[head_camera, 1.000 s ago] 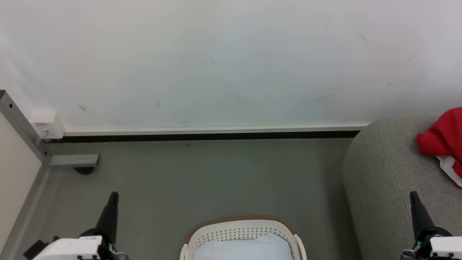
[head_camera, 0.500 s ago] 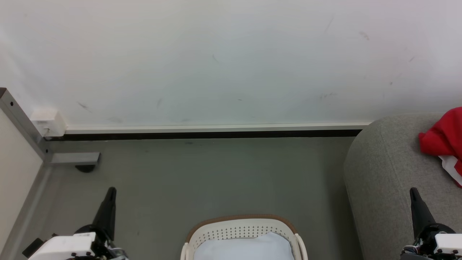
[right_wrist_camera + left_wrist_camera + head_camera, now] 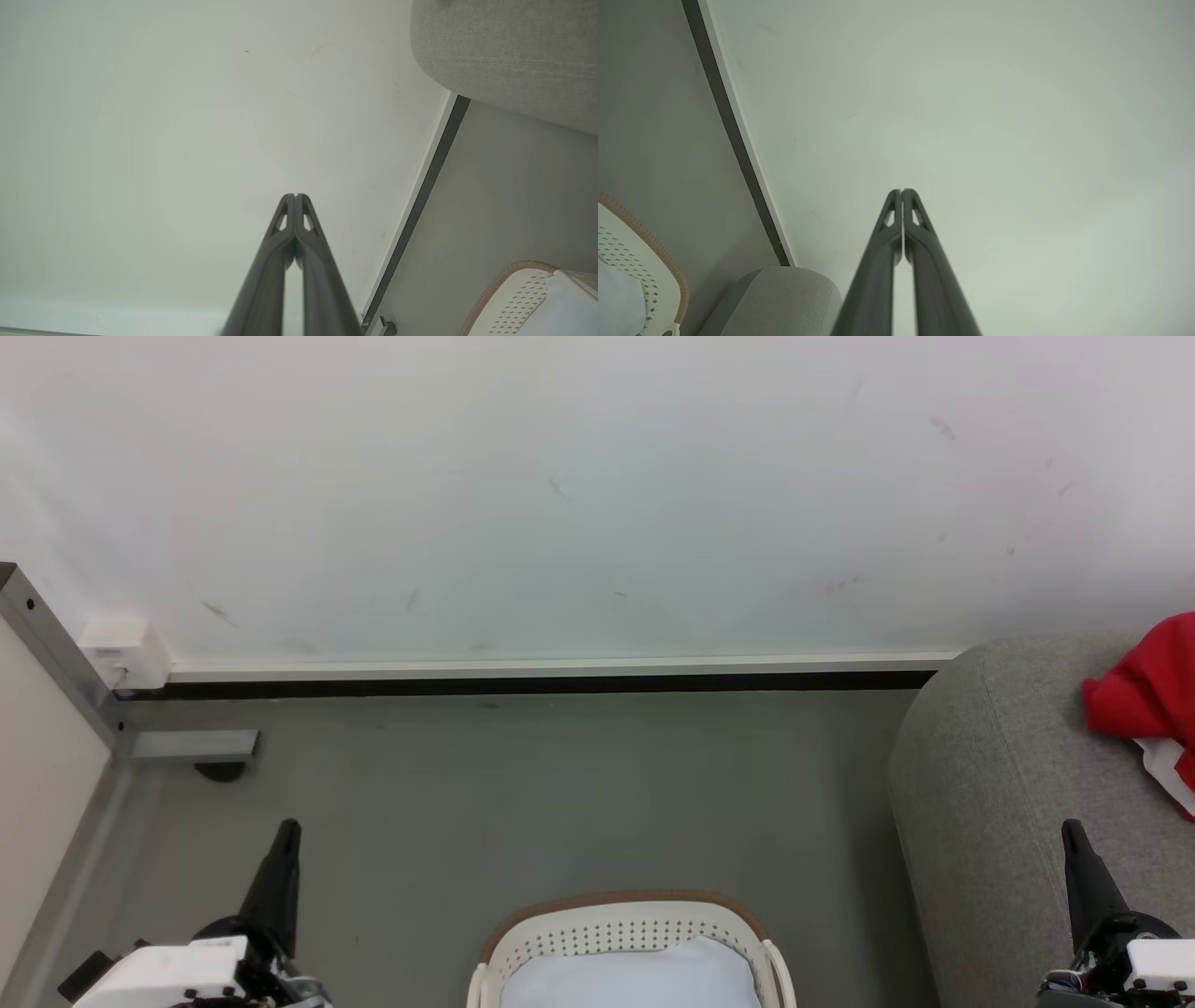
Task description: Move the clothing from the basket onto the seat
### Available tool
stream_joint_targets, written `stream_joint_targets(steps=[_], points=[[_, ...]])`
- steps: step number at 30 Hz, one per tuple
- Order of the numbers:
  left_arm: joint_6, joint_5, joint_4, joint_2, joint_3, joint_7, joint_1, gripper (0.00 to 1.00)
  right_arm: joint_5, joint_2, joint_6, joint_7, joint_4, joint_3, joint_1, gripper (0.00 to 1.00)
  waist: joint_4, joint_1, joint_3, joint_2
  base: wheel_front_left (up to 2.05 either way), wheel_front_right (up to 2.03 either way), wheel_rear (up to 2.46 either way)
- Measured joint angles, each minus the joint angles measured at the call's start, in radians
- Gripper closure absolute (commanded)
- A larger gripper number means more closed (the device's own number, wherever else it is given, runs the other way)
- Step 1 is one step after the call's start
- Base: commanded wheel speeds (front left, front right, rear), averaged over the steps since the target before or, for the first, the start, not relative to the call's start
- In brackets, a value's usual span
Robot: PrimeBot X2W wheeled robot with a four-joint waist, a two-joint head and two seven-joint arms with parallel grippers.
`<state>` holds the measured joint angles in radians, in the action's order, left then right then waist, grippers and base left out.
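Pressing tip to tip and holding nothing, the left gripper (image 3: 901,192) and right gripper (image 3: 295,196) flank the basket (image 3: 621,907) at 6 o'clock, red clothes (image 3: 1144,695) lying on the sofa (image 3: 990,775) at 3 o'clock, so a dip now could, I'd say, snag its pale liner (image 3: 625,980) by mistake.

The left pincer (image 3: 290,827) stands to the left of the basket (image 3: 624,903), well apart from it. Its two long dark fingers are pressed together tip to tip and aim forward, away from the robot. The right pincer (image 3: 1072,827) stands further out on the basket's right, closed the same way and roughly parallel. Neither holds anything. Each rises from a white wrist housing (image 3: 163,973) low beside the basket.
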<state>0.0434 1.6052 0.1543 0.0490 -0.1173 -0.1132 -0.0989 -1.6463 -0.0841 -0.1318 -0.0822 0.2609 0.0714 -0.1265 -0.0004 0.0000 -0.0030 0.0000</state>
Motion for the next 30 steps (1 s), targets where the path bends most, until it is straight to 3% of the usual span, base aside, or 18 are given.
stream_joint_targets(steps=[30], points=[[0.0,0.0,0.0,0.0,0.0,0.0,0.0,1.0,-0.024,-0.015,0.0,0.019,-0.001,-0.025,0.0,1.0,0.0,0.0,0.0,0.0,0.0,0.0,0.0]])
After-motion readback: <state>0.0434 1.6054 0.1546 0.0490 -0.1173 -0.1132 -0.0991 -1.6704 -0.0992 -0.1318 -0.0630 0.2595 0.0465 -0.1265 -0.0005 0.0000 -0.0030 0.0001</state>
